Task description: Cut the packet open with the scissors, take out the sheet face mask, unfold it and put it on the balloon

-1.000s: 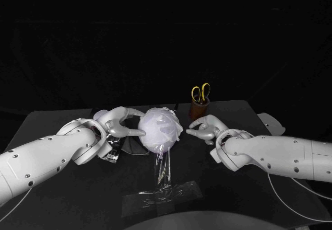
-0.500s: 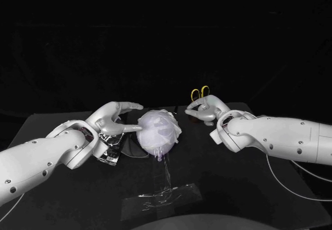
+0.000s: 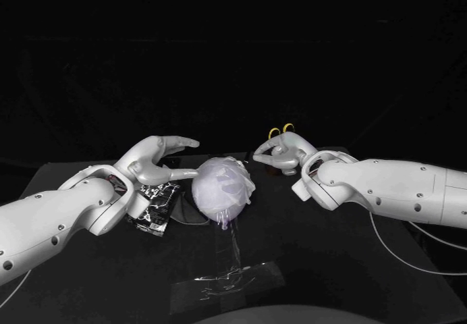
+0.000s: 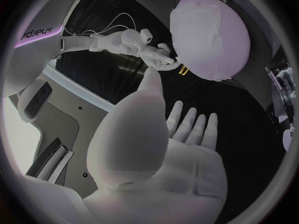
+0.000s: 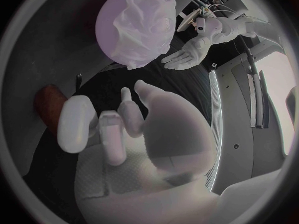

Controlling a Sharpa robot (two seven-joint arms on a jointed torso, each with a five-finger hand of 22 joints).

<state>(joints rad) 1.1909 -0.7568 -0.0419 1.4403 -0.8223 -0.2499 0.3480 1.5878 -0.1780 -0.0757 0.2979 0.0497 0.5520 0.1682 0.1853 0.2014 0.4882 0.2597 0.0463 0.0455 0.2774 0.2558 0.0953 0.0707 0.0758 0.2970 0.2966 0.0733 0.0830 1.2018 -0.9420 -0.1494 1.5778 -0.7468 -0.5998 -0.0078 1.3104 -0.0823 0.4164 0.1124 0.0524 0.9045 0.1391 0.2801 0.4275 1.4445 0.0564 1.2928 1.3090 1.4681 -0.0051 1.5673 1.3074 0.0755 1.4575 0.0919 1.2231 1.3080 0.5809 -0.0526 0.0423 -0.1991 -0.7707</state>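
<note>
The pale balloon [image 3: 224, 187] stands mid-table with the white sheet mask draped over it, also seen in the left wrist view [image 4: 209, 32] and the right wrist view [image 5: 134, 27]. My left hand [image 3: 156, 158] hovers just left of it, fingers spread, palm [image 4: 156, 149] empty, not touching. My right hand [image 3: 282, 154] is raised to the balloon's right, fingers curled in toward the thumb, holding nothing [image 5: 118, 129]. Behind it poke the yellow scissors handles [image 3: 282, 129]. The dark cut packet [image 3: 156, 206] lies under my left forearm.
A crumpled clear film [image 3: 229, 280] lies near the table's front edge, with a thin strand running up to the balloon. The brown scissors holder [image 5: 47, 104] stands close beside my right hand. The black table [image 3: 370, 256] has bare room at the front right.
Both hands have drawn away from the balloon. The left lifted off and kept its fingers open; the right rose and moved back toward the scissors. The masked balloon stays put.
</note>
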